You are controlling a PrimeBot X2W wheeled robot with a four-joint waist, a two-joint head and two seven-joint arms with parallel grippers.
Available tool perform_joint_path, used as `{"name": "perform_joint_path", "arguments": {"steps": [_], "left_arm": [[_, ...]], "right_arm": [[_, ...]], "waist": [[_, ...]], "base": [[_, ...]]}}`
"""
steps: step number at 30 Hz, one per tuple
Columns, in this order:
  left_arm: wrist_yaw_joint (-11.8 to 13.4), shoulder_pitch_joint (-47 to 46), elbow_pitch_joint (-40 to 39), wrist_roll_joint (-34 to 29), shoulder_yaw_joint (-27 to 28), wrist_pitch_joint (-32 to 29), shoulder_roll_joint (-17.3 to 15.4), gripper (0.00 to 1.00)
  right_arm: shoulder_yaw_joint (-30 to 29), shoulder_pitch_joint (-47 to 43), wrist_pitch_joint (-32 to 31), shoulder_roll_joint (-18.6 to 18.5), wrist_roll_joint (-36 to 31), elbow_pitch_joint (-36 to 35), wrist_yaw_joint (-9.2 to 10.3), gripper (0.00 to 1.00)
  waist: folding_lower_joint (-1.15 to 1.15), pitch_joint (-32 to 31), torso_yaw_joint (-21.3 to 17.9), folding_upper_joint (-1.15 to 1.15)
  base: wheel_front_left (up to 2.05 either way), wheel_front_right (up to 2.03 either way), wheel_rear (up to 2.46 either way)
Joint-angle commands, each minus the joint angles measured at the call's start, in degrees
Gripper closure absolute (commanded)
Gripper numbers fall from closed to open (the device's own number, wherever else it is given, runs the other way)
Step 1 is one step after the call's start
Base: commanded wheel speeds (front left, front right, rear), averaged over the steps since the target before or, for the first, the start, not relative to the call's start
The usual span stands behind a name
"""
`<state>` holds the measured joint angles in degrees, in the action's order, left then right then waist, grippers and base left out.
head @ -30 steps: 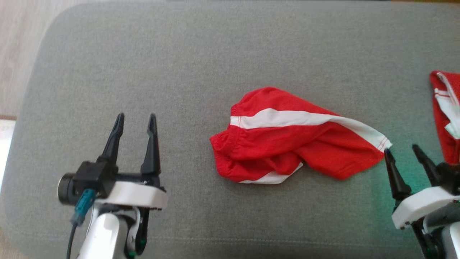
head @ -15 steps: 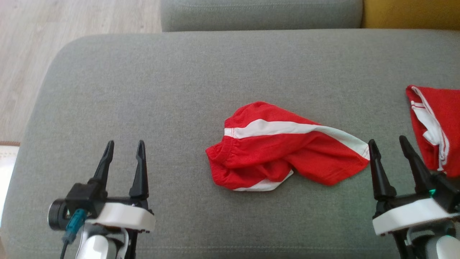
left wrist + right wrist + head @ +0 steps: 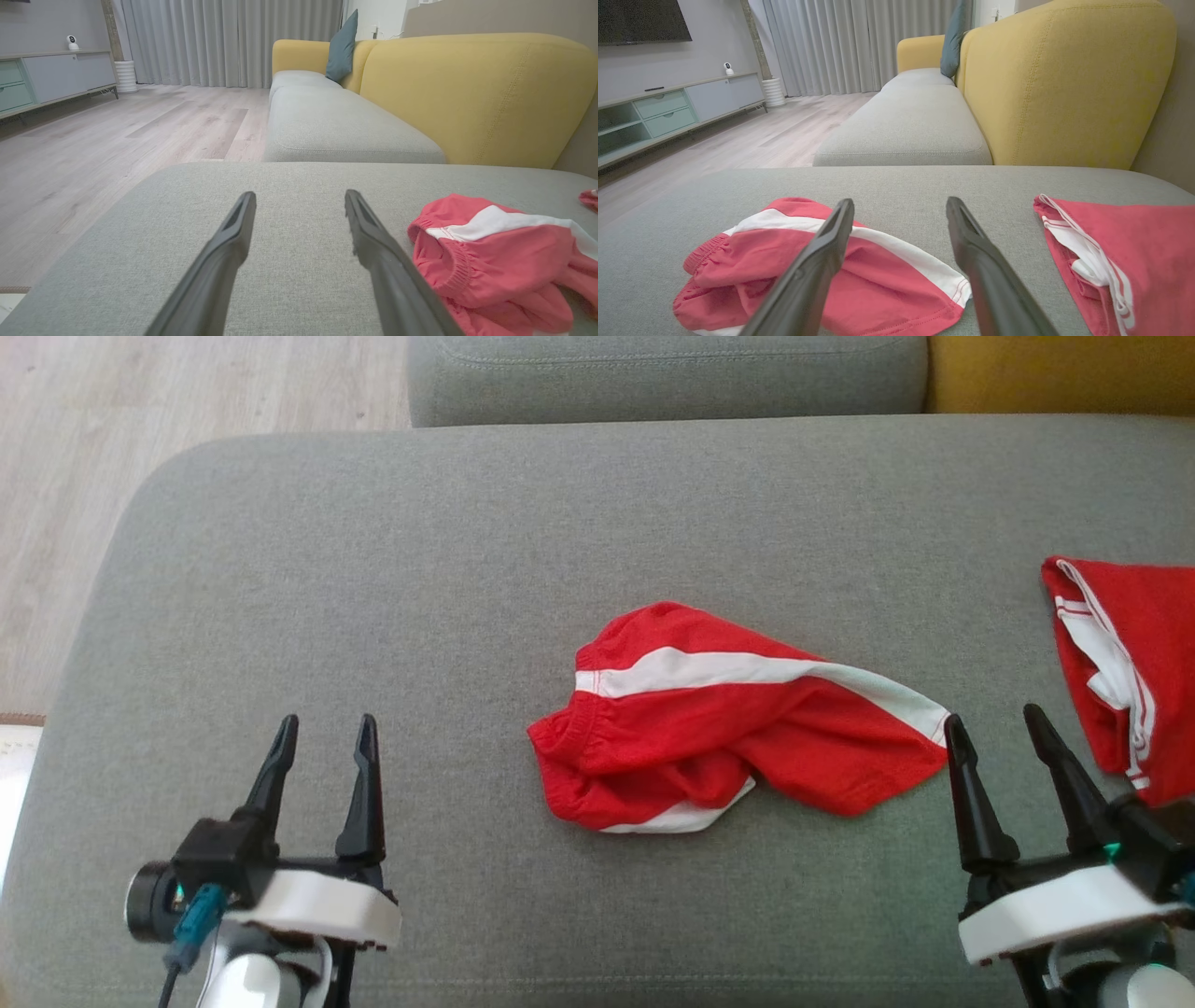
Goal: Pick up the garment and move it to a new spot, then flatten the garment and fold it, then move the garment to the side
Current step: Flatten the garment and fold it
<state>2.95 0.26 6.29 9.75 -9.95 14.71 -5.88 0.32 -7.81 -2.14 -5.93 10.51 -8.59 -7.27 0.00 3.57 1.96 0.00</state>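
Spanning the head view, the grey sofa seat (image 3: 373, 569) carries crumpled red-and-white shorts (image 3: 728, 728) at its middle, a second red garment (image 3: 1139, 653) far right. Left claw (image 3: 327, 723) and right claw (image 3: 991, 719) hover spread, empty, flanking the shorts, apparently poised for flattening.

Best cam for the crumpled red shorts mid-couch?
Head view: the crumpled red fabric shorts with white stripe lie whole, seen from above. Right wrist view: low angle, partly behind the right end effector. Left wrist view: cut off at frame edge.
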Motion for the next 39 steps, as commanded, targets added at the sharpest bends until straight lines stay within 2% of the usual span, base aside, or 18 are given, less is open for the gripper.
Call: {"name": "perform_joint_path", "arguments": {"steps": [1, 5, 8, 12, 16, 21, 27, 33, 34, 35, 36, 39], "left_arm": [[-0.3, -2.0, -1.5, 0.0, 2.1, 0.3, -1.0, 0.0], [-1.2, -4.0, -1.2, -0.9, 0.0, -0.3, -0.9, 0.0], [-3.1, -8.0, -1.0, -1.4, -3.3, -2.6, -0.1, 0.0], [-6.6, -14.5, 1.1, -1.3, -8.9, -8.1, 1.2, 0.0], [-8.4, -20.2, 5.4, 0.1, -13.6, -14.8, 2.1, 0.0], [-9.5, -24.8, 11.8, 2.7, -16.8, -22.4, 2.5, 0.0], [-9.7, -27.7, 16.1, 3.5, -17.5, -26.1, 2.0, 0.0], [-9.7, -29.8, 18.5, 3.4, -17.8, -27.2, 1.1, 0.0], [-9.8, -30.1, 18.5, 3.4, -18.0, -27.3, 1.0, 0.18], [-9.8, -30.2, 18.5, 3.5, -18.0, -27.3, 0.9, 0.66], [-9.8, -30.4, 18.4, 3.5, -18.1, -27.3, 0.8, 1.0], [-9.7, -30.5, 17.5, 3.3, -18.4, -27.0, 0.5, 1.0]], "right_arm": [[1.3, 1.6, -0.1, -0.4, 0.0, -2.3, -0.22, 0.0], [1.1, 1.7, -0.4, -0.3, 0.1, -2.4, -0.22, 0.0], [1.2, 2.1, -0.7, -0.4, 0.2, -2.3, -0.22, 0.0], [1.9, 3.1, -1.2, -0.5, 0.5, -2.1, -0.22, 0.0], [2.8, 4.2, -1.2, -0.6, 1.0, -1.4, -0.22, 0.0], [3.1, 4.6, -0.9, -0.7, 1.5, -0.1, -0.22, 0.0], [3.2, 4.8, -0.2, -0.3, 2.0, 0.7, -0.22, 0.0], [3.1, 5.0, 0.0, 0.0, 2.3, 1.6, -0.22, 0.0], [3.0, 4.9, -0.1, 0.1, 2.3, 1.9, -0.22, 0.0], [2.9, 4.9, -0.2, 0.0, 2.4, 2.1, -0.22, 0.0], [2.8, 5.0, -0.2, -0.2, 2.4, 2.5, -0.22, 0.0], [2.4, 5.6, -1.2, -1.3, 2.9, 4.7, -0.22, 0.0]], "waist": [[0.0, 0.1, 0.0, 0.0], [0.0, 0.7, 0.1, 0.0], [0.0, 1.8, -0.1, 0.0], [0.0, 3.3, -1.4, 0.0], [0.0, 4.4, -3.5, 0.0], [0.0, 5.0, -6.1, 0.0], [0.0, 5.5, -8.0, 0.0], [0.0, 6.1, -9.0, 0.0], [0.0, 6.1, -9.1, 0.0], [0.0, 6.1, -9.1, 0.0], [0.0, 6.2, -9.1, 0.0], [0.0, 6.5, -8.8, 0.0]], "base": [[0.0, 0.0, 0.0], [0.0, 0.0, 0.0], [0.0, 0.0, 0.0], [0.0, 0.0, 0.0], [0.0, 0.0, 0.0], [0.0, 0.0, 0.0], [0.0, 0.0, 0.0], [0.0, 0.0, 0.0], [0.0, 0.0, 0.0], [0.0, 0.0, 0.0], [0.0, 0.0, 0.0], [0.0, 0.0, 0.0]]}}
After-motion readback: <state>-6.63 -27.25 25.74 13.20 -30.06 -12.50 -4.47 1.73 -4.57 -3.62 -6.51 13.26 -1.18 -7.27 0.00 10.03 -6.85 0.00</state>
